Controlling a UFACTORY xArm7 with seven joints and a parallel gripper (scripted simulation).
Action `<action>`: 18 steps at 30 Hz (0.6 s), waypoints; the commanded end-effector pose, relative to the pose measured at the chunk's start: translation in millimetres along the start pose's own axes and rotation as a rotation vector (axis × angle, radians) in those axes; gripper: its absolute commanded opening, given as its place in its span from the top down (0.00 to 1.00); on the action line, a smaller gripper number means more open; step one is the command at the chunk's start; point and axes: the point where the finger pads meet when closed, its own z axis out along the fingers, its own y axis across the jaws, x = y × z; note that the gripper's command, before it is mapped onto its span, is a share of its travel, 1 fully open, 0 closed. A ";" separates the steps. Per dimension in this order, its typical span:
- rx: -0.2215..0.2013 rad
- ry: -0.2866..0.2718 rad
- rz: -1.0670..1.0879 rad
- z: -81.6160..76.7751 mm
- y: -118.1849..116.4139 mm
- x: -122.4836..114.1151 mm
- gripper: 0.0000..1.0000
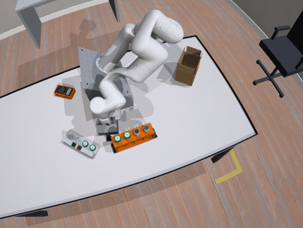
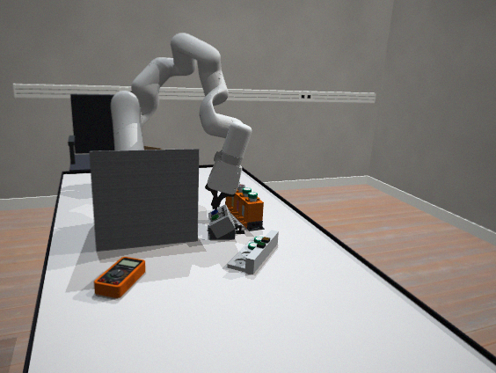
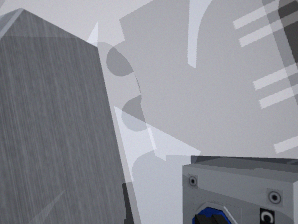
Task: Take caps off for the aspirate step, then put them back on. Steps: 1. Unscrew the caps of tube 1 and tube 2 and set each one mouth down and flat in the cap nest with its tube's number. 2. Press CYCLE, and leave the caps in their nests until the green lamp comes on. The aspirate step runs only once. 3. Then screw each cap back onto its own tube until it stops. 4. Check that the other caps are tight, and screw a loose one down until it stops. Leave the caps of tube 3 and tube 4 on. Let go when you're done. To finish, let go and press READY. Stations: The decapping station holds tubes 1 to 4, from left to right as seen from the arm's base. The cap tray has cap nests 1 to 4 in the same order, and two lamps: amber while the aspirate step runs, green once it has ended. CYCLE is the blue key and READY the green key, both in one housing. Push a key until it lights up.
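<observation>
The white arm's dark end effector (image 2: 216, 203) is down over the sloped grey key housing (image 2: 222, 228), fingers together and gripping nothing. In the wrist view the blue CYCLE key (image 3: 214, 216) peeks in at the bottom edge. Just right of the housing sits the orange decapping station (image 1: 133, 140) with its tubes. Two green-ringed white caps (image 1: 88, 145) rest in the pale grey cap tray (image 1: 70, 144) on the white worktop (image 1: 188, 115).

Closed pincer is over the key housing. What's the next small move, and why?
Probably ease the shut, empty pincer down onto the blue CYCLE key: it sits just below the wrist camera, and two green caps already lie in the cap tray.
</observation>
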 end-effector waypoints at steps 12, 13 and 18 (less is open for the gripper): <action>-0.004 -0.001 0.001 1.4 1.6 -0.8 1.00; -0.004 -0.001 0.001 1.7 1.7 -0.8 1.00; -0.004 -0.001 0.001 3.3 2.2 -0.8 1.00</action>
